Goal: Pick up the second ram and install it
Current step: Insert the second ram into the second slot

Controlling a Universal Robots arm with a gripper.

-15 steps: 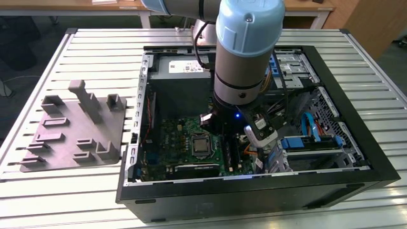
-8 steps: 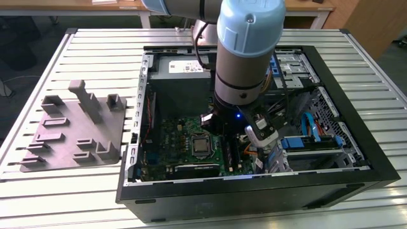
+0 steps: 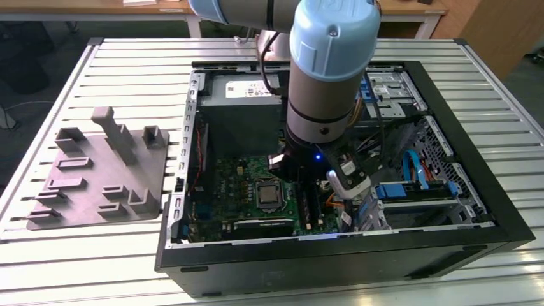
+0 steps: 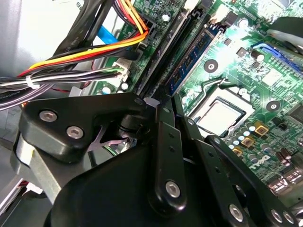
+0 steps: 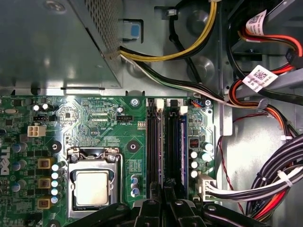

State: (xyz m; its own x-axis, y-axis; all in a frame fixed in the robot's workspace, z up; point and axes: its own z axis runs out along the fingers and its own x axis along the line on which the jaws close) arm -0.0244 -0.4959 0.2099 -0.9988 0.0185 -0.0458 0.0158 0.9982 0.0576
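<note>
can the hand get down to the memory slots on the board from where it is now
Probably yes. In the first wrist view the hand sits right over the memory slots, with no cable crossing them; the cable bundle lies off to the side.

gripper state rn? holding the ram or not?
Gripper: fingers close together over the memory slots on the green board. Whether they clamp the second ram cannot be told; a stick sits in one slot in the second wrist view.

Open PC case [image 3: 340,255] is set on the slatted table [image 3: 127,255]; holder tray [image 3: 102,172] is placed beside it, at the exterior view's left. Motherboard [image 3: 234,185] is laid inside the case; CPU socket [image 5: 92,187] is located beside the memory slots [image 5: 152,142].
</note>
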